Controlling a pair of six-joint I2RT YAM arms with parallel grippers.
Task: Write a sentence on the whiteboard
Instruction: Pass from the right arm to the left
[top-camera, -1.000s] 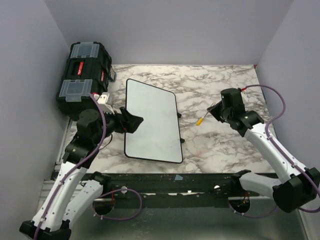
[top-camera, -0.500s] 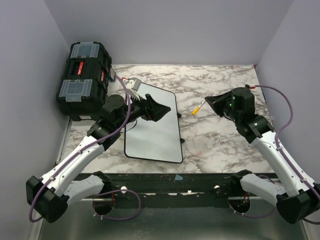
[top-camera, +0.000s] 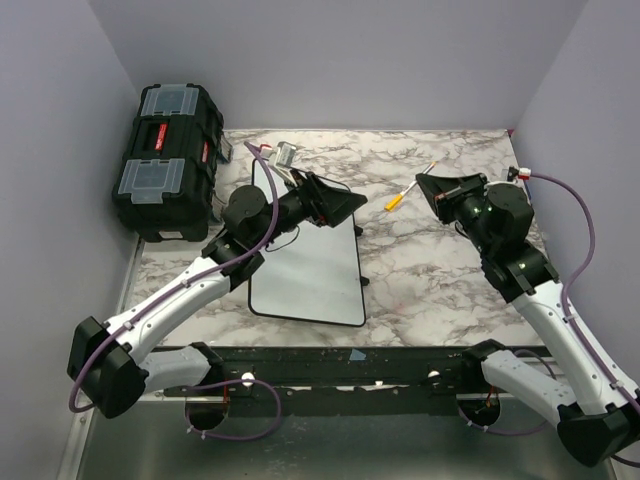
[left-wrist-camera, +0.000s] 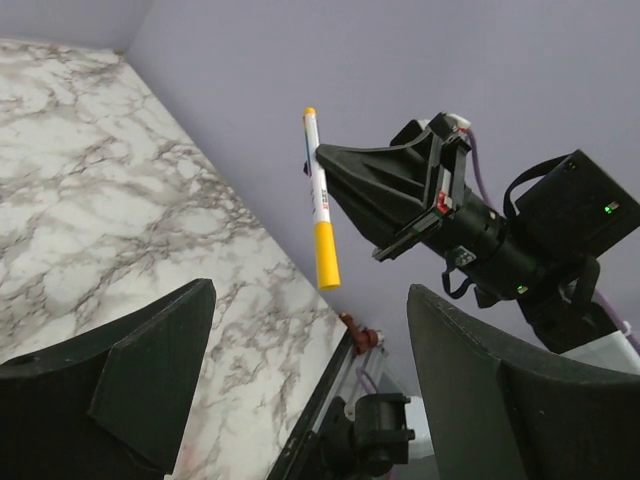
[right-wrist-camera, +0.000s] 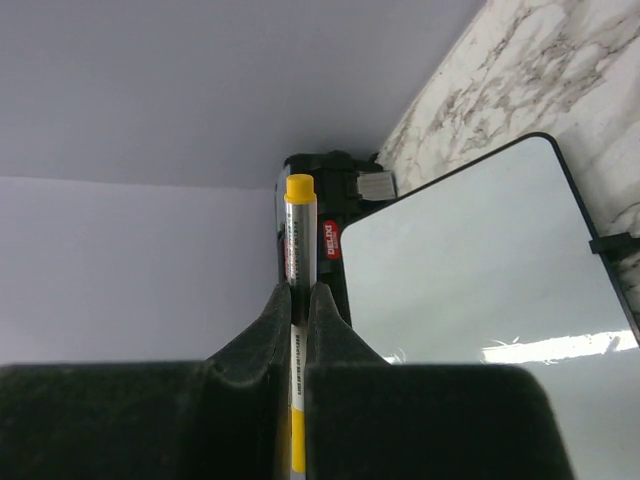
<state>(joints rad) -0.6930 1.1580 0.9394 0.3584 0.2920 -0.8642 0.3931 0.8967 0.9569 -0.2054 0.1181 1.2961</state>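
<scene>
The whiteboard (top-camera: 308, 265) lies flat on the marble table, left of centre. Its surface looks blank; no sentence shows on it. My right gripper (top-camera: 420, 186) is shut on a white marker with a yellow cap (top-camera: 397, 201) and holds it in the air right of the board's far end. In the right wrist view the fingers (right-wrist-camera: 268, 330) pinch the marker (right-wrist-camera: 299, 225), with the whiteboard (right-wrist-camera: 470, 280) beyond. My left gripper (top-camera: 355, 203) is open and empty above the board's far right corner, facing the marker (left-wrist-camera: 320, 205). Its own tips (left-wrist-camera: 310, 300) sit just short of the cap.
A black toolbox (top-camera: 165, 160) with clear lid compartments stands at the far left, next to the board; it also shows in the right wrist view (right-wrist-camera: 340, 240). The marble table (top-camera: 440, 270) runs to purple walls at the back and both sides.
My left arm swung from the board's left side up and right over its far end, toward the marker. My right gripper lifted the marker and turned it toward the left gripper.
</scene>
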